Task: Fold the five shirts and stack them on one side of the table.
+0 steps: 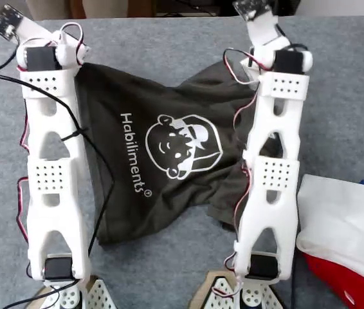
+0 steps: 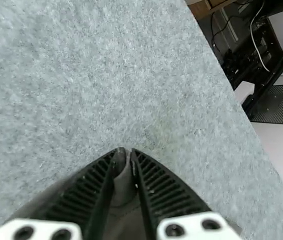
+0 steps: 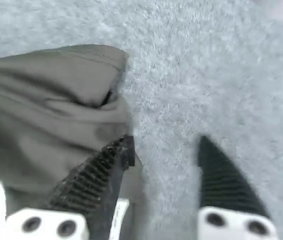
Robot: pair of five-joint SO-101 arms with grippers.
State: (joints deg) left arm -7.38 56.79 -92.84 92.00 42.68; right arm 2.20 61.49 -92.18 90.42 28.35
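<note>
A dark olive shirt (image 1: pixel 163 148) with a white cartoon print lies spread and crumpled on the grey felt table (image 1: pixel 336 96), between my two white arms. In the high view the left arm (image 1: pixel 50 129) lies along the shirt's left edge and the right arm (image 1: pixel 272 161) over its right side. My left gripper (image 2: pixel 125 150) is shut on a thin fold of the shirt's cloth (image 2: pixel 123 182) well above the felt. My right gripper (image 3: pixel 165 142) is open over bare felt. One of its fingers (image 3: pixel 106 165) is above a bunched edge of the shirt (image 3: pixel 46 90).
A folded white shirt (image 1: pixel 343 219) lies on a red one (image 1: pixel 343 277) at the near right of the table. Past the table's far edge (image 2: pixel 231 90) are cables and a black stand (image 2: pixel 266 65). Bare felt lies on the far side of both grippers.
</note>
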